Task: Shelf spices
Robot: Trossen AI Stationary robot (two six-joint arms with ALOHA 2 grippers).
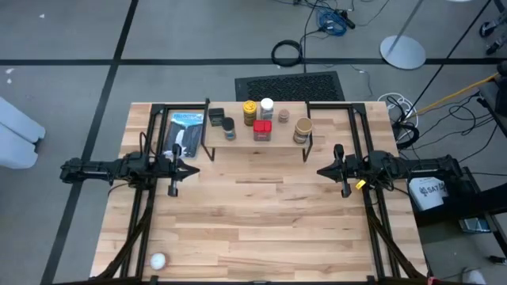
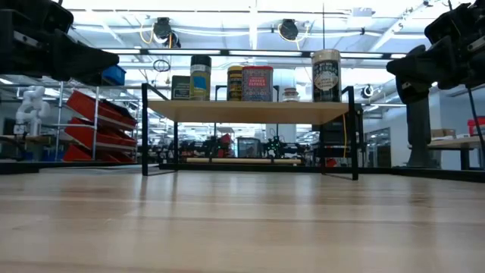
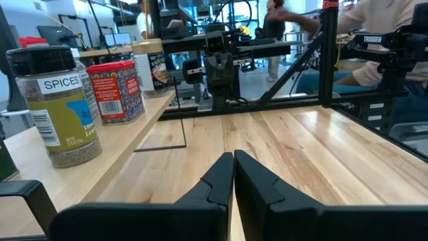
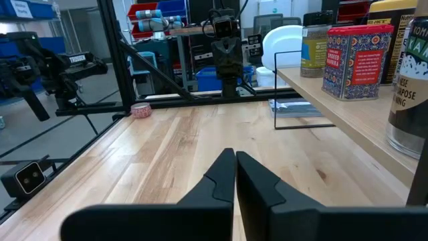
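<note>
Red patterned tin point(image 4: 351, 60) upright on shelf point(image 4: 348, 120)

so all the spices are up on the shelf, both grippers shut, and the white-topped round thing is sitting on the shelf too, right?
Not the round thing. The high view shows the white-topped round thing on the table near its front left corner, far from the shelf. The rest holds: the spices are on the shelf, and the left gripper and right gripper are shut.

left gripper point(image 1: 188, 168) shut, right gripper point(image 1: 323, 171) shut; both arms level, pointing inward, facing each other
</note>
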